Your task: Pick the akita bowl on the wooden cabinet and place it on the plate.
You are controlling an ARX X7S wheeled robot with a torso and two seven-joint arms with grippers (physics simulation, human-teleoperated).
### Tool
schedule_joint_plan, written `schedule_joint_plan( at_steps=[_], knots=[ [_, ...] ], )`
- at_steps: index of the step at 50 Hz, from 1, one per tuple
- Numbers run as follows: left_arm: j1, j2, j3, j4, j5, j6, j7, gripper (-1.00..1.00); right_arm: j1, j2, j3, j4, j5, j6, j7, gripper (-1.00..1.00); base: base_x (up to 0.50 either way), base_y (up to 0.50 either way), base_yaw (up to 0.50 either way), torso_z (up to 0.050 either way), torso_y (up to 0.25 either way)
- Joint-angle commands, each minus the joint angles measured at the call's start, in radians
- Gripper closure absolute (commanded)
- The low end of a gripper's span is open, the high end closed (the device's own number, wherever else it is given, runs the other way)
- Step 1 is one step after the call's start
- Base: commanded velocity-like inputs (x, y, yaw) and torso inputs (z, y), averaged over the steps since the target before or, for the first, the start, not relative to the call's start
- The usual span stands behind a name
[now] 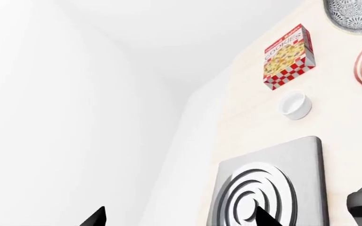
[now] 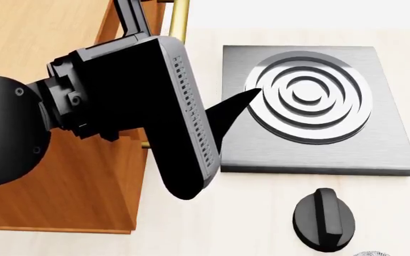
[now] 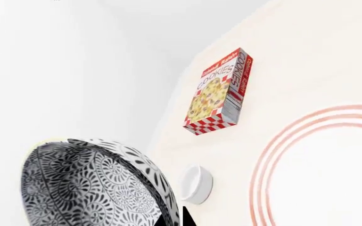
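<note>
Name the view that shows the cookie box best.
The right wrist view: the cookie box shows large, with its front and one side readable. The left wrist view shows it smaller. The head view does not show it.

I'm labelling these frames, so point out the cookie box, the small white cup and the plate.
cookie box (image 3: 218, 94): right wrist view, its printed front face.
small white cup (image 1: 294, 104): left wrist view, its pale inside.
plate (image 3: 319, 165): right wrist view, its white centre inside the red rings.
</note>
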Motion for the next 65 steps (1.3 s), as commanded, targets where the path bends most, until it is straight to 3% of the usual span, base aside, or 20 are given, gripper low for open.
schedule_joint_plan(
  at_steps=[1,25,44,65],
  knots=[
    [-0.002,0.019,-0.023,-0.01,0.016,-0.015,0.03,-1.0,0.007,-0.012,0.053,0.054,0.021,-0.019,-0.037,1.0,0.0,0.0,0.0,0.0,0.0],
    [0.015,0.016,-0.026,-0.012,0.019,-0.016,0.03,-1.0,0.055,0.082,0.05,0.156,-0.017,0.002,0.004,1.0,0.0,0.0,0.0,0.0,0.0],
    [0.025,0.012,-0.031,-0.016,0.024,-0.013,0.032,-1.0,0.092,0.151,0.019,0.245,0.066,0.098,0.067,1.0,0.0,0.0,0.0,0.0,0.001],
    [0.039,0.004,-0.034,-0.015,0.028,-0.01,0.029,-1.0,0.091,0.146,0.034,0.301,0.052,0.079,0.064,1.0,0.0,0.0,0.0,0.0,0.0]
  ],
)
